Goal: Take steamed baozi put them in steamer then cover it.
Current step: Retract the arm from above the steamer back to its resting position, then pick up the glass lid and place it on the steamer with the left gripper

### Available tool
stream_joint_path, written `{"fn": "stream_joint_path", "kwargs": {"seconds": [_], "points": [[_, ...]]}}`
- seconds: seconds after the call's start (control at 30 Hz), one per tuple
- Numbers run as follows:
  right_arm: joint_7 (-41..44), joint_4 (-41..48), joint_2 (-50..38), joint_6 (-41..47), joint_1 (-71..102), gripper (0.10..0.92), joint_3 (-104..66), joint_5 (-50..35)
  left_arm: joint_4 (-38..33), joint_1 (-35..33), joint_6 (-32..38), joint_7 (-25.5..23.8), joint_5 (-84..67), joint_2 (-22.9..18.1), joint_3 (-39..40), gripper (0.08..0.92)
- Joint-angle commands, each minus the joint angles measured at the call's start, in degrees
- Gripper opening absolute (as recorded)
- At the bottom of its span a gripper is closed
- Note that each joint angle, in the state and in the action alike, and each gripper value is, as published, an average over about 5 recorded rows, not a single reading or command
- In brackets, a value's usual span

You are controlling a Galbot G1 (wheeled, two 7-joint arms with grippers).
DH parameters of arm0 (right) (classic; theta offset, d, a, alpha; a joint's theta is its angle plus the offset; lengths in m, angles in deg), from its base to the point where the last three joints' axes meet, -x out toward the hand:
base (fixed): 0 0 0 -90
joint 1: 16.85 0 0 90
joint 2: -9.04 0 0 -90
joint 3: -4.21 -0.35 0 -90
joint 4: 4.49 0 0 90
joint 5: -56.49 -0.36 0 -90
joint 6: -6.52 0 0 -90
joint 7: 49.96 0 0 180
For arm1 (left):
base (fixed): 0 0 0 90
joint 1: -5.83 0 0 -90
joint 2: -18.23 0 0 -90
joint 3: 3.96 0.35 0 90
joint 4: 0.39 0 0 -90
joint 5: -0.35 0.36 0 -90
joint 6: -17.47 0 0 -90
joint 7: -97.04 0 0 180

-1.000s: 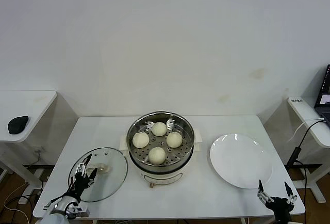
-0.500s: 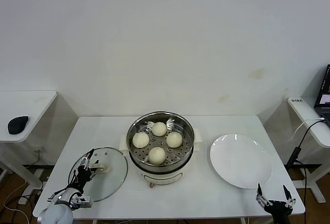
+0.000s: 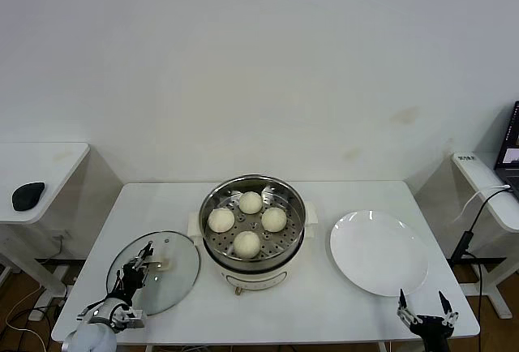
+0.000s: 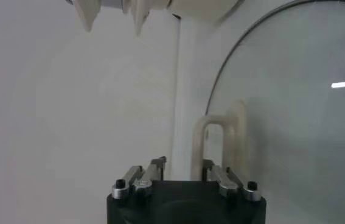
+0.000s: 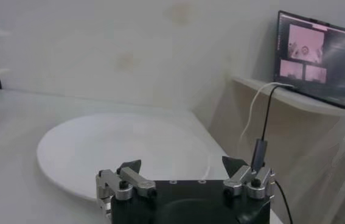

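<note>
Four baozi (image 3: 247, 222): all sit in the steamer (image 3: 253, 233) at table centre; only covering remains, by my judgement.
Cover (image 3: 154, 272): flat on the table, left of the steamer, its near-left rim close to the table (image 3: 324, 319) edge.
Left gripper (image 3: 139, 259): over the cover, fingers spread either side of the handle (image 4: 211, 146), not yet clamped.
Right gripper (image 3: 424, 307): fingers spread, holding nothing, at the near right edge just in front of the plate (image 3: 379, 252).
Risk, grip: I expect a shallow pinch on the handle would let the glass tilt or slip.
Risk, transfer: a low carry could strike the steamer rim.
Room: bare tabletop between cover and steamer; little margin near-left.
</note>
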State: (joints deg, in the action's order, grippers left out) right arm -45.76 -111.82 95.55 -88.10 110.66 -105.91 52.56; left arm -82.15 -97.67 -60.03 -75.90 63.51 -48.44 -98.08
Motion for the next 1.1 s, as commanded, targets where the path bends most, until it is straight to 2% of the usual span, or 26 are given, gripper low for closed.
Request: {"fn": "stream_joint_path", "kwargs": {"seconds": [0.03,0.13,0.37,0.73,0.93,1.1], "points": [[0.38,0.17,-0.06,-0.05,-0.07,0.823,0.75,-0.12,-1.0,-0.75,1.48,3.46,-0.91,-0.25,-0.95,0.196],[0.92,0.38,-0.27,0.19,-0.2,0.823,1.42,-0.68,-3.5,-2.05,1.68,4.15,-1.44,-0.39,-2.08,0.15],[1.17,0.56,-0.32,0.01,-0.78,0.823,2.6,0.47,-12.34,-6.78,0.36,3.23,-1.42,0.91,-7.43,0.148],[1.62,-0.94,-1.57,-0.09,0.3,0.823,3.02,1.78,-22.63,-11.37,-1.35,-4.58,-0.15,9.98,-18.14,0.148],[1.82,-1.39,-1.45,-0.34,0.75,0.823,3.72,3.43,-29.83,-12.07,-11.44,-11.03,-2.61,13.29,-18.67,0.148],[1.99,-1.13,-1.18,-0.93,0.54,0.823,4.53,4.65,-37.0,-9.69,-21.21,-14.14,-9.29,14.84,-10.47,0.148]]}}
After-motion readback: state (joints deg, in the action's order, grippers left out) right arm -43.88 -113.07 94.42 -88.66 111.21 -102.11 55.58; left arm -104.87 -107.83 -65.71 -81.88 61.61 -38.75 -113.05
